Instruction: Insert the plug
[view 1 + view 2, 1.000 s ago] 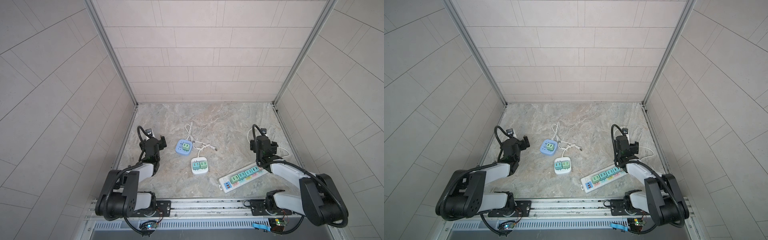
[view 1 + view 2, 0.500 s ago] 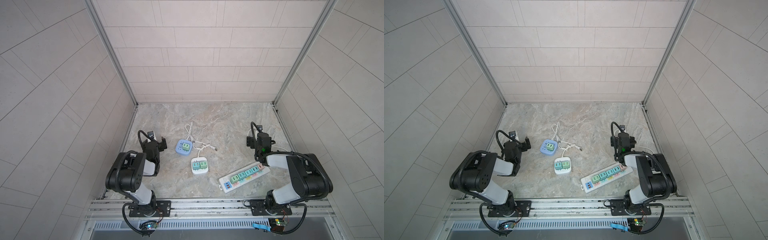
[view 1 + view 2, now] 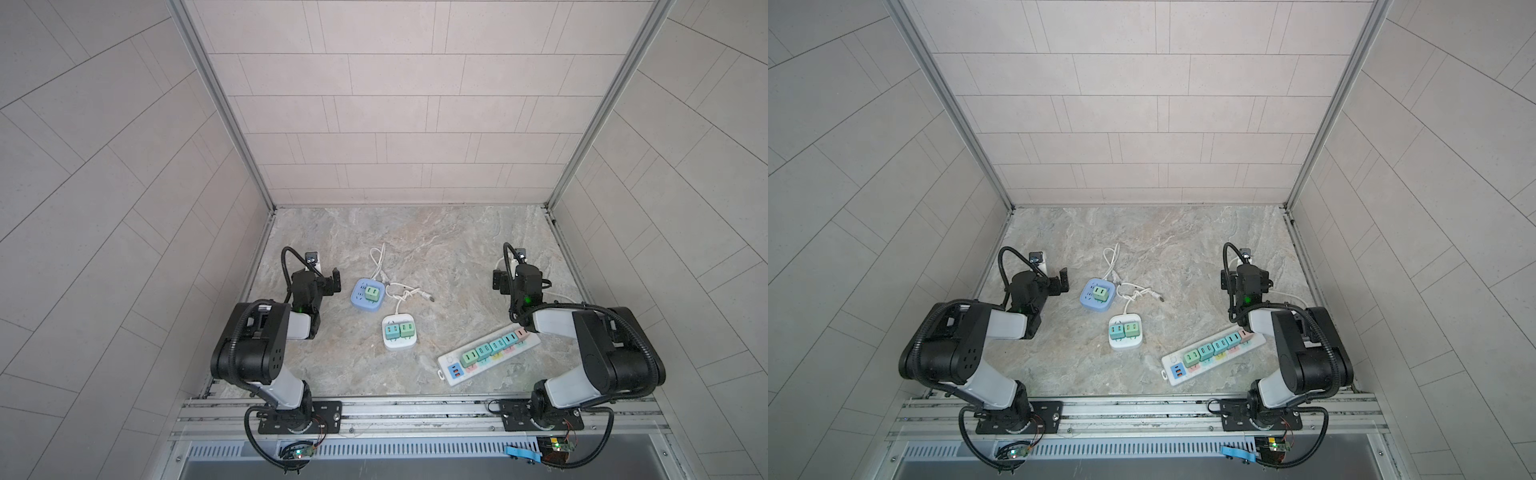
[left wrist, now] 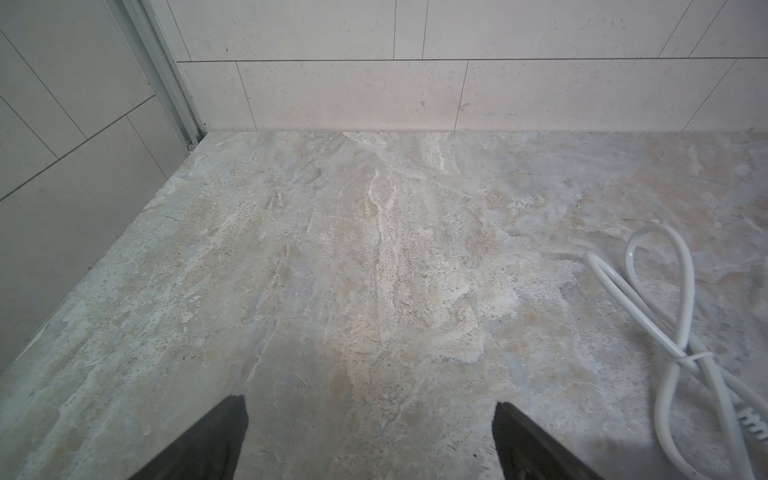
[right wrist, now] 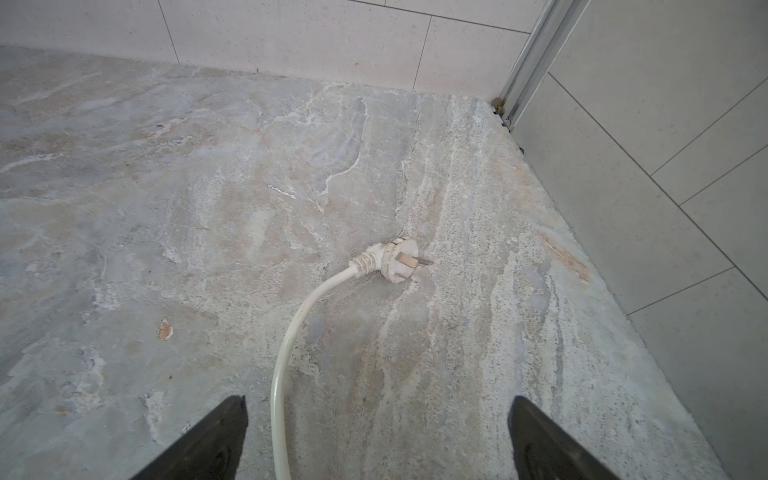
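Marble tabletop [image 5: 166, 187] looked slick; the white plug [image 5: 399, 259], lying flat on it, would likely skid or twist under a pinch, its stiff cord [image 5: 291, 332] tugging back; it lay ahead of the right gripper [image 5: 378, 405], whose jaws stood spread and empty, roughly in line with the gap; the left gripper [image 4: 370, 409] also gaped, holding nothing.
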`<state>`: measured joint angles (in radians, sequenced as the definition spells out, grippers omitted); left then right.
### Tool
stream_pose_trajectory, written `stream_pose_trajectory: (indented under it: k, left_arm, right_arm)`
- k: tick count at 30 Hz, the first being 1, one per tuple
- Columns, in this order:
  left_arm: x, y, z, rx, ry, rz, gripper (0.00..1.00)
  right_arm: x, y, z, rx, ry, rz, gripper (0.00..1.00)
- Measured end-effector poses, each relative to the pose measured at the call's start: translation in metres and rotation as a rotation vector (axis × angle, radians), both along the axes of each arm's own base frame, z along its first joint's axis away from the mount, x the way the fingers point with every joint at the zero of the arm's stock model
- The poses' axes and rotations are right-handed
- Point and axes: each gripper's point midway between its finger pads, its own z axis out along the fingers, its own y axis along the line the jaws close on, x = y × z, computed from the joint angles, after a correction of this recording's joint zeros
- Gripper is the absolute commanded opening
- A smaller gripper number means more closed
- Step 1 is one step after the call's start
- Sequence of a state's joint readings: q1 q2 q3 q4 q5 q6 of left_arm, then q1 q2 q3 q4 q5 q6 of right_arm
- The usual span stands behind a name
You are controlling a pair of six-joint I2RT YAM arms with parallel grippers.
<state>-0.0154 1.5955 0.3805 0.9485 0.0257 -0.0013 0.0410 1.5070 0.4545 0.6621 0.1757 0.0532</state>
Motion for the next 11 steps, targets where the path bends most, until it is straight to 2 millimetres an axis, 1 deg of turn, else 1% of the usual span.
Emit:
stream_pose_trajectory:
  k: [11]
  left_arm:
    - [-0.0011,-0.0013,-0.0029,-0.001,0.013,-0.008,1.00]
  right_arm:
    - [0.0001,0.0039,0.0000,-0.004,0.000,0.006,1.00]
